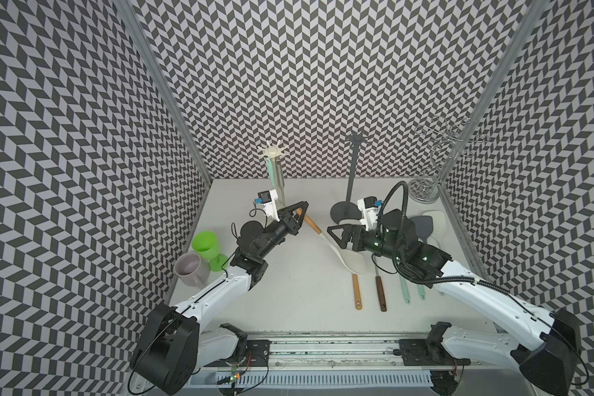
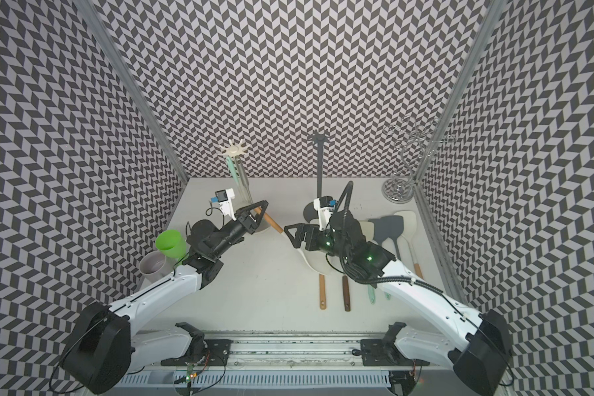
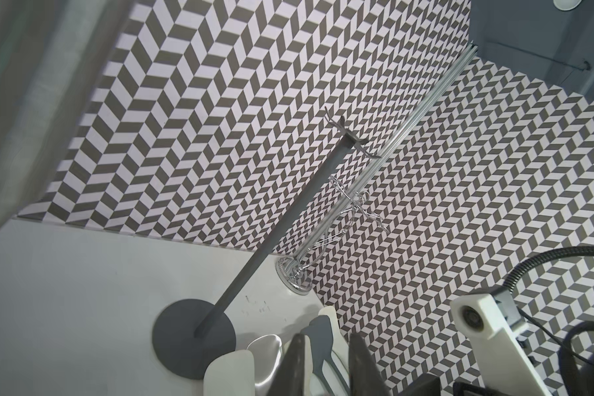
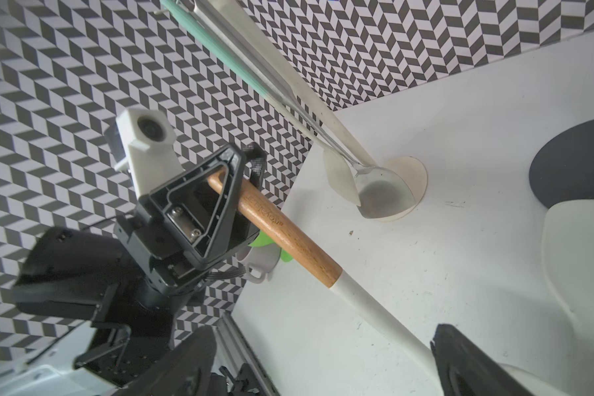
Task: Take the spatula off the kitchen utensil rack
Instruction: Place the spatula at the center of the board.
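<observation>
The left claw (image 1: 297, 214) pinches the spatula (image 1: 318, 230) by its wooden handle, clear of the cream rack (image 1: 272, 152); its white neck slants down between the spread jaws of the right claw (image 1: 336, 236)

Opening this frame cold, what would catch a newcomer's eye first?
A wooden-handled spatula slants across the table centre, its handle clamped in the left gripper, with the open right gripper beside its white neck. At the back, a cream rack carries two hanging utensils; the dark rack beside it is bare.
</observation>
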